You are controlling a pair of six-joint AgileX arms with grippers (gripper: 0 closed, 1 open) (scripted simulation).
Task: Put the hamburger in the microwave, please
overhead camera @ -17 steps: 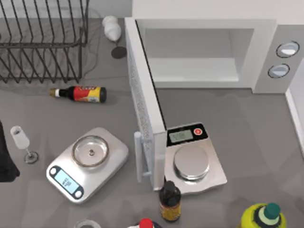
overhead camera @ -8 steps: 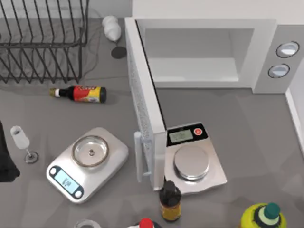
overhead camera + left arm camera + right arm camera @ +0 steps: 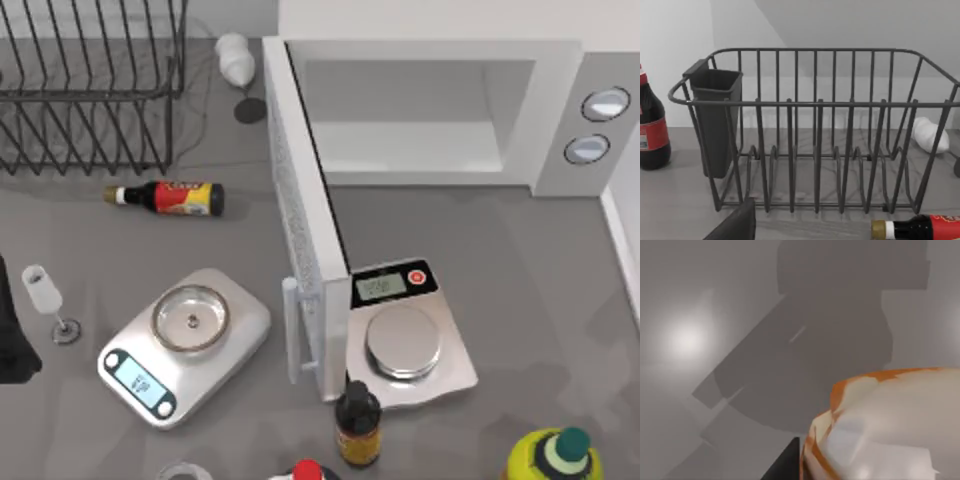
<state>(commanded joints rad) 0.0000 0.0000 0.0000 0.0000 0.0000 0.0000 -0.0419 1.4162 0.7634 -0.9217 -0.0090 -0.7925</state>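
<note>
The microwave (image 3: 560,90) stands at the back right, a white box with two round knobs. Its door (image 3: 300,230) is swung wide open toward the front, and the pale cavity (image 3: 410,140) holds nothing. The hamburger is out of view from above. In the right wrist view a rounded cream-and-orange thing (image 3: 880,430) sits very close to the camera over grey table, beside a dark part of my right gripper (image 3: 785,465). I cannot tell what that thing is. My left arm (image 3: 10,340) is parked at the table's left edge.
A wire dish rack (image 3: 90,80) fills the back left, with a dark bottle (image 3: 170,198) lying before it. Two silver scales (image 3: 185,340) (image 3: 405,345) flank the open door. A small wine glass (image 3: 45,295) stands left. More bottles (image 3: 357,420) (image 3: 555,455) line the front edge.
</note>
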